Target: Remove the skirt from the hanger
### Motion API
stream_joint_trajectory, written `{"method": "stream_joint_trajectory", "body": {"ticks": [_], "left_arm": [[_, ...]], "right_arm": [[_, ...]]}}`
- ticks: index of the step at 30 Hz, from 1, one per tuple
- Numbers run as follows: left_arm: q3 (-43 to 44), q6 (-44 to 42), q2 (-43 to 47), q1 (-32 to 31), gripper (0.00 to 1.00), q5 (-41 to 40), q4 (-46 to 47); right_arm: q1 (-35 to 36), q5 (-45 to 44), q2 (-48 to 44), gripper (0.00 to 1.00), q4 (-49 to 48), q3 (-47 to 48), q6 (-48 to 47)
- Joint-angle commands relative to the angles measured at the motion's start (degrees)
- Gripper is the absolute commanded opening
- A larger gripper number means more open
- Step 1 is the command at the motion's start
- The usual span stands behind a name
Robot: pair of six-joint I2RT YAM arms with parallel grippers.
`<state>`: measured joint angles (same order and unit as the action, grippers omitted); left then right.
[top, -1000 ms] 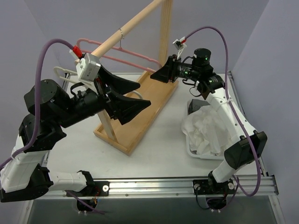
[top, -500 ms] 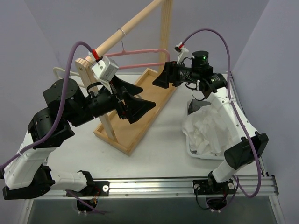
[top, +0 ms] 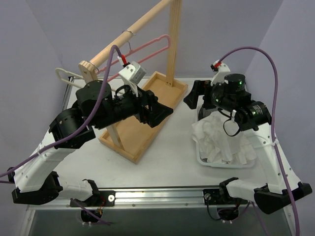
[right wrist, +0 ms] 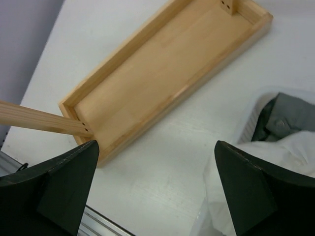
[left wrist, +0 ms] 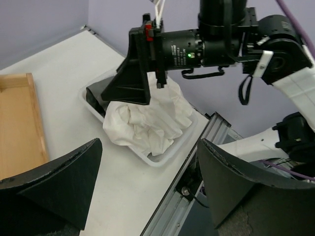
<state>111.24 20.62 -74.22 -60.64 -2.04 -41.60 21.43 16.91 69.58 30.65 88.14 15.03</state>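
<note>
– Fingers (left wrist: 54, 191) spread wide on the left gripper (top: 165, 117), see? It hangs over the wooden tray (top: 132, 138).
– Right gripper (top: 194, 96) gapes wide too, at the bin's (top: 224, 165) far end.
– And the skirt (top: 216, 140)?
– Crumpled, white, lying in that bin. The pink hanger (top: 147, 46) hangs on the rod (top: 140, 22), well apart from it.

The hanger (top: 147, 45) was plain pink, a second hanger (top: 64, 73) white, the rack (top: 142, 20) pale unpainted wood, the bench (top: 167, 152) white, the bin (left wrist: 162, 160) white, the cloth (left wrist: 147, 123) plain white, a garment (right wrist: 290, 115) dark grey, the cables (top: 273, 88) purple, and the walls (top: 74, 29) lilac.
</note>
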Motion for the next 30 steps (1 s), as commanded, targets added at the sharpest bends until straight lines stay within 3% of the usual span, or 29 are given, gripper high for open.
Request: {"method": "stream_joint_trajectory", "body": {"ticks": [1,13,30], "left_arm": [[-0.67,1.35,-1.63,0.09,0.87,-1.82,-0.58],[-1.64,2.23,-7.08,-0.44,0.88,-1.47,-0.41],[-11.65,3.90,-7.70,-0.62,0.89,-2.18,2.14]], "right_arm": [[0.28,-7.84,-2.78,1.00,4.24,-5.42,0.70],[0.28,-18.30,-15.43,1.00,6.70,-15.36,6.33],[0.28,-11.20,-25.02,1.00,1.69,-29.60,12.48]]}}
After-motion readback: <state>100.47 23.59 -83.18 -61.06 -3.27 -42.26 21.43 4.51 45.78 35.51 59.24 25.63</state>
